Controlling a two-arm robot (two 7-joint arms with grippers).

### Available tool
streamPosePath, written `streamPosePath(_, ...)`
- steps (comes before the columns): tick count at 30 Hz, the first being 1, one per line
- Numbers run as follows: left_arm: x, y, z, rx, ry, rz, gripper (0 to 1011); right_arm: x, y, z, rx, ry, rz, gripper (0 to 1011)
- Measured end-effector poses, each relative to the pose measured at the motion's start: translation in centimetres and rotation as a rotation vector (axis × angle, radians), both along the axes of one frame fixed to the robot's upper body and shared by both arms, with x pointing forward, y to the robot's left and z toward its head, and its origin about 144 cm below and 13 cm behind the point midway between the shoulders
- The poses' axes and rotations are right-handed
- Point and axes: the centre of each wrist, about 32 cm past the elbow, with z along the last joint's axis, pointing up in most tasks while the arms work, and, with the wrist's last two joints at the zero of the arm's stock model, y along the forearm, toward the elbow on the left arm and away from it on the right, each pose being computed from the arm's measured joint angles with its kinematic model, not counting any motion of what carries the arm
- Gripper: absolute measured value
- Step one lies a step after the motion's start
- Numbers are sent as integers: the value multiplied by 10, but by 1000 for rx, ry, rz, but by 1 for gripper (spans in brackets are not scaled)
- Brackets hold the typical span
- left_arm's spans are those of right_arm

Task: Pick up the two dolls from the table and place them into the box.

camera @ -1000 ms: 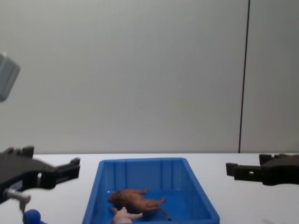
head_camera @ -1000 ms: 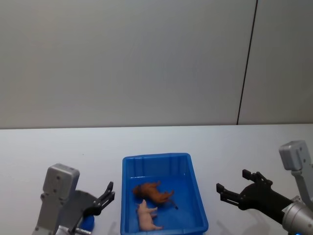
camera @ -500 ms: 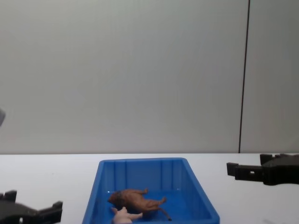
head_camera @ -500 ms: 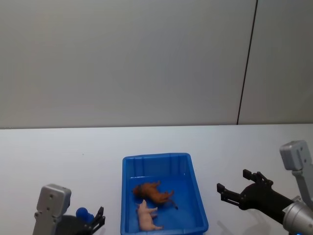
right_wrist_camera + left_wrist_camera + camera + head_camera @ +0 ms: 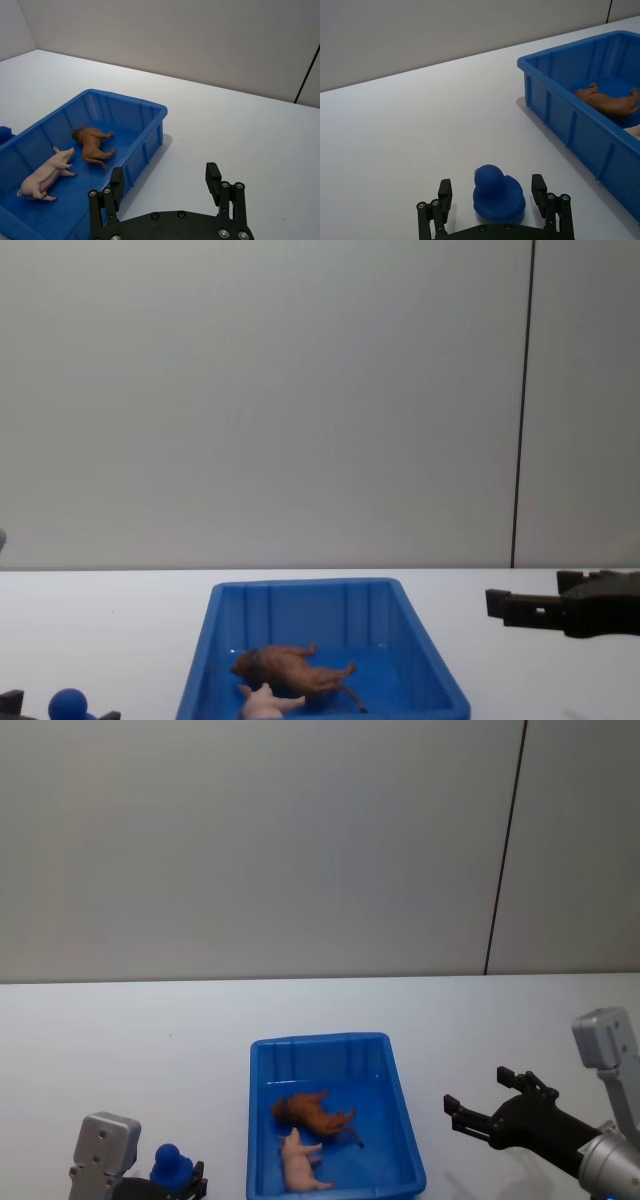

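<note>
Blue box (image 5: 404, 1118) holds the brown lion (image 5: 313, 1114) and pink pig (image 5: 298, 1164), lying on their sides between the two hands; left hand (image 5: 492, 206) and right hand (image 5: 165, 182) both stand apart, empty.

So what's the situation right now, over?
Left end effector open, low by the blue duck toy. Right end effector open, right of the box. Lion and pig lying inside it. Nothing in the way.
</note>
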Motion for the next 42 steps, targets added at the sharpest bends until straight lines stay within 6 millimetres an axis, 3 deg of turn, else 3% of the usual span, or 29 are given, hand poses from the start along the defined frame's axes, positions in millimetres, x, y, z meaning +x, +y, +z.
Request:
streamPosePath(5, 5, 2, -4, 0, 8, -2, 956, 0, 0, 0, 0, 0, 0, 1001)
streamPosePath(14, 13, 1, -8, 4, 31, -16, 740, 0, 0, 0, 0, 0, 0, 1001)
streamPosePath(16, 14, 1, -9, 3, 40, -18, 623, 0, 0, 0, 0, 0, 0, 1001)
streamPosePath(21, 18, 1, -10, -6, 46, -18, 547, 0, 0, 0, 0, 0, 0, 1001)
streamPosePath(29, 21, 1, -4, -15, 28, -18, 494, 0, 0, 0, 0, 0, 0, 1001)
streamPosePath(42, 34, -5, 34, 5, -114, -56, 421, 0, 0, 0, 0, 0, 0, 1001)
